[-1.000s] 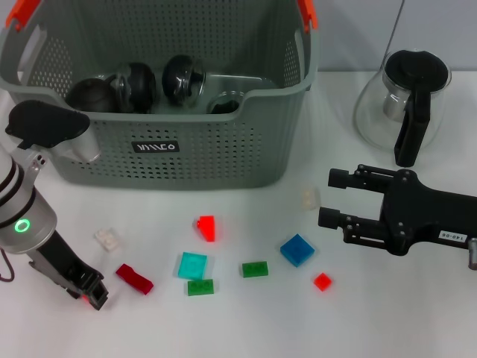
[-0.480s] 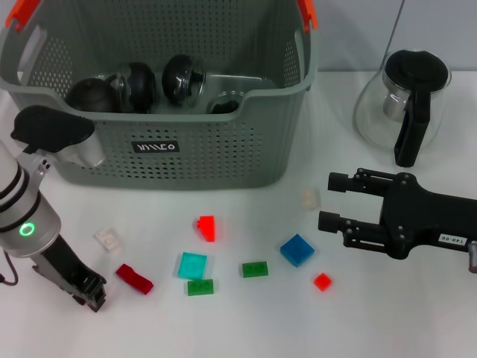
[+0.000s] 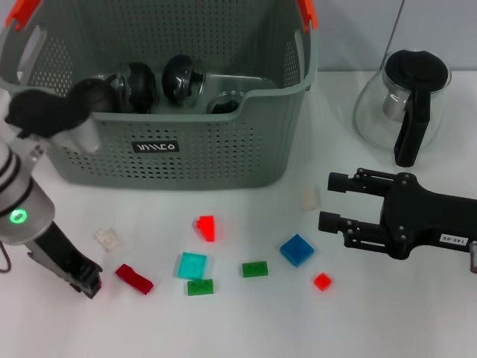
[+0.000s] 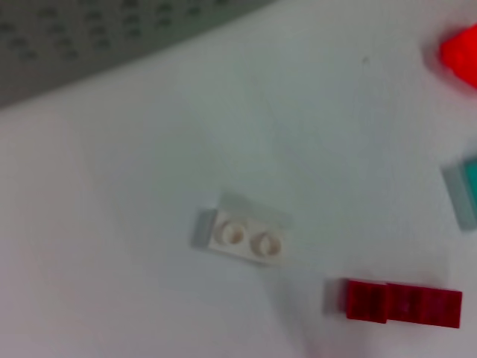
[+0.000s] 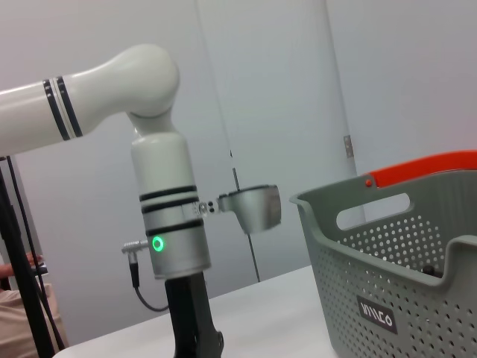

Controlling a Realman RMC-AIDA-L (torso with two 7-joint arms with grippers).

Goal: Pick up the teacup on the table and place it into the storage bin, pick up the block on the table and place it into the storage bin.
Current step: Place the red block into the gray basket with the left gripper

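White surface [image 3: 246, 328] carried scattered blocks below the storage bin [image 3: 223, 160]. Bin held several dark round items; whether a teacup was among them could not be told. Left gripper [image 3: 88, 282] sat low beside the dark red block [image 3: 134, 278], near the white block [image 4: 242, 236]; fingers mostly closed, likely on a small item. Right gripper [image 3: 334, 201] hovered, fingers open and empty. Judged: block transfer not yet done.
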